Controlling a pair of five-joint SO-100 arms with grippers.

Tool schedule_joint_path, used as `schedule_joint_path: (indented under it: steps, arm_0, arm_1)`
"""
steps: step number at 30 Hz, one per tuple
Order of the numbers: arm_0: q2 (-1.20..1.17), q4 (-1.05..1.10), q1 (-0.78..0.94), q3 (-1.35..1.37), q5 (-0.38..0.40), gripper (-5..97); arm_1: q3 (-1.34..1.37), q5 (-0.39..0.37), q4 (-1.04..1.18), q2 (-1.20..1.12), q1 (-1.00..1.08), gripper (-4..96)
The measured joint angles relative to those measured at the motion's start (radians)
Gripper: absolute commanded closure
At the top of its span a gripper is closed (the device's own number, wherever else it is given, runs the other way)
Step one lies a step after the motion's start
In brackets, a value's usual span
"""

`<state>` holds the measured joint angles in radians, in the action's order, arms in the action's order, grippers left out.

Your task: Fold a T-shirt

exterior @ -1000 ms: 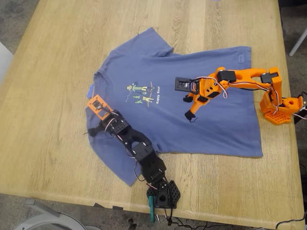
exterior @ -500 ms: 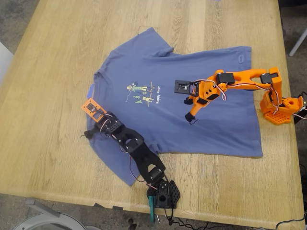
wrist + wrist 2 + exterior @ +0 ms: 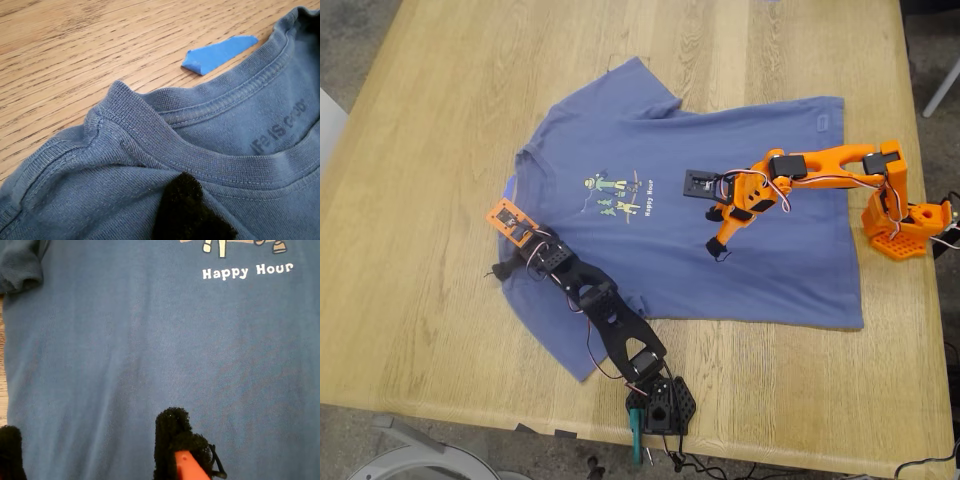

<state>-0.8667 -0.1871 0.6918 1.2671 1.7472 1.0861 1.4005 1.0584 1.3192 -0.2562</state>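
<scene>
While my second gripper (image 3: 716, 246) hovers released, my first gripper (image 3: 503, 270) nears the T-shirt (image 3: 760, 250) collar, grip unclear.

T-shirt (image 3: 720, 230): matt knit cotton cloth, ribbed collar. Worktop (image 3: 450, 90): pale grained wood, satin finish. Tape scrap (image 3: 217, 52): matt blue paper. Fingers (image 3: 172, 435): fuzzy black padding.
</scene>
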Motion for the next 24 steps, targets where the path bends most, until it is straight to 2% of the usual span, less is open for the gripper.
schedule_joint_path:
  steps: [10,18,24]
  arm_0:
    - [0.003,-0.069,-0.043,-0.005,0.041,42]
    - [-0.008,-0.100,-0.077,0.032,0.086,62]
    - [-0.034,-0.100,-0.118,0.081,0.115,67]
  arm_1:
    - [0.051,-0.020,-0.048,0.000,0.000,54.3]
    - [0.081,-0.037,-0.117,0.000,0.017,53.8]
    - [0.124,-0.057,-0.156,0.000,0.021,54.5]
